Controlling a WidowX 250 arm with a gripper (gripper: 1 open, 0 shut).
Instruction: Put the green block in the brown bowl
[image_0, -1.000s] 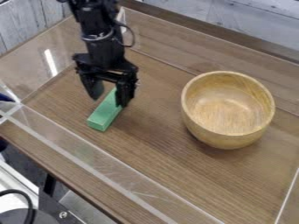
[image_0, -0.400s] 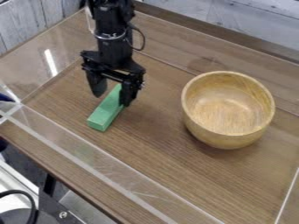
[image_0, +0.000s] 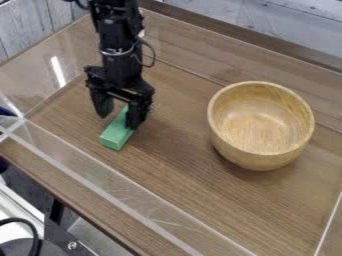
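The brown bowl (image_0: 261, 124) is sitting on the bench (image_0: 181, 190), and it is round and made of smooth, light tan wood with thick walls and a deep, hollow inside. The bench is showing brown wood, and a pale, shiny strip of tape (image_0: 110, 190) is running across it, on the far side of the block from the bowl. The green block (image_0: 118, 135) is lying flat on the bench, to the left of the bowl in the picture and outside it. It is looking flat, bright green and longer than it is wide, with its upper end partly hidden. The black tool (image_0: 120, 105) is coming down from above, to the left of the bowl, and its jaws are standing wide apart. The block is lying under the tool and between its two dark tips, and the tool is not squeezing it.
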